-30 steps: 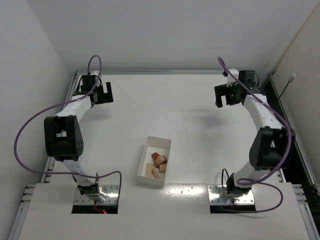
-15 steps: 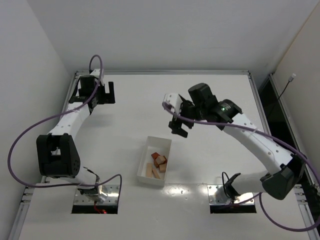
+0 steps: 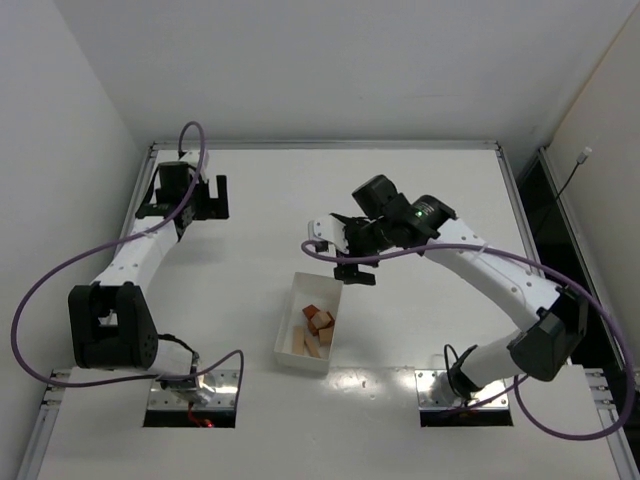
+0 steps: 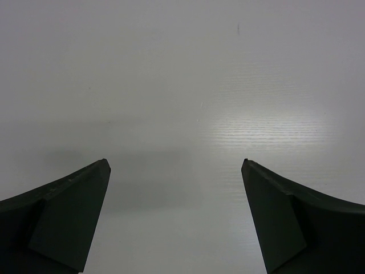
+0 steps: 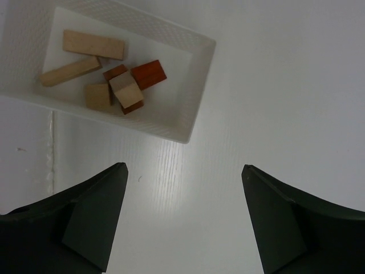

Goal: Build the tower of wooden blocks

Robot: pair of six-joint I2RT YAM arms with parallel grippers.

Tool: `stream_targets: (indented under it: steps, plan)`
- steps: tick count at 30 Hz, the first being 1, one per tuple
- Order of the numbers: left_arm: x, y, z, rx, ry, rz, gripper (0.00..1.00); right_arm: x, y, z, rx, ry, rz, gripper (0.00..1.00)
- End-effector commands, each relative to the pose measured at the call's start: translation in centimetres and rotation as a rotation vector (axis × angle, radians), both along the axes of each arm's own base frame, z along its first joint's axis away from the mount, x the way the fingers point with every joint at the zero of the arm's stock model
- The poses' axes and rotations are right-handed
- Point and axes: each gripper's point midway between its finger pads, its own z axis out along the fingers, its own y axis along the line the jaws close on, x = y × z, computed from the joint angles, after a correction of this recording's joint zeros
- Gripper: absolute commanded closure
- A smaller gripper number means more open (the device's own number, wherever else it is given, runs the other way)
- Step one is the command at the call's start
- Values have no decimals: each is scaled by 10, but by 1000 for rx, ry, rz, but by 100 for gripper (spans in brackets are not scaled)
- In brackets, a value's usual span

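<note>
Evidently left tool [image 4: 175,162] and right tool [image 5: 183,166] both gape wide, holding nothing.

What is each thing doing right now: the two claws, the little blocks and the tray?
White rectangular plastic tray: upright on the white table, holding the blocks.
Small wooden blocks, pale tan and reddish-brown: jumbled loose inside the tray, not stacked.
Left black claw: open, empty, over bare table.
Right black claw: open, empty, close to the tray.
</note>
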Motion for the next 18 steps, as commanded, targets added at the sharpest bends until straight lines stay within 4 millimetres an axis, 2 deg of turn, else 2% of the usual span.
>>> stream_targets:
  steps: [1, 3, 4, 7, 9, 12, 13, 14, 15, 17, 18]
  plan:
    - [2, 2, 16, 16, -57, -5, 0, -33, 0, 22, 50, -44, 193, 22]
    - [2, 2, 16, 16, -57, -5, 0, -51, -13, 17, 40, -64, 238, 22]
    - [2, 2, 16, 16, -57, -5, 0, -62, -13, 15, 40, -68, 270, 23]
    - [4, 0, 14, 9, -56, -15, 0, -68, -13, 16, 47, -102, 293, 25]
    - [5, -2, 5, 1, -33, -25, 0, -68, -13, 16, 47, -102, 293, 26]
    - [11, -6, 11, -10, -47, -41, 0, -84, -13, 12, 59, -123, 379, 28]
    - [11, -6, 7, -10, -37, -41, 0, -86, -12, 11, 69, -152, 409, 28]
    - [14, -6, 6, -18, -33, -36, 0, -94, -13, 1, 58, -184, 481, 29]
    - [16, -8, 11, -24, -44, -45, 0, -98, -14, -2, 55, -208, 523, 31]
    - [20, -8, 6, -24, -32, -45, 0, -101, -12, -9, 47, -245, 599, 32]
    - [23, -9, 13, -29, -47, -52, 0, -102, -8, -12, 40, -263, 643, 34]
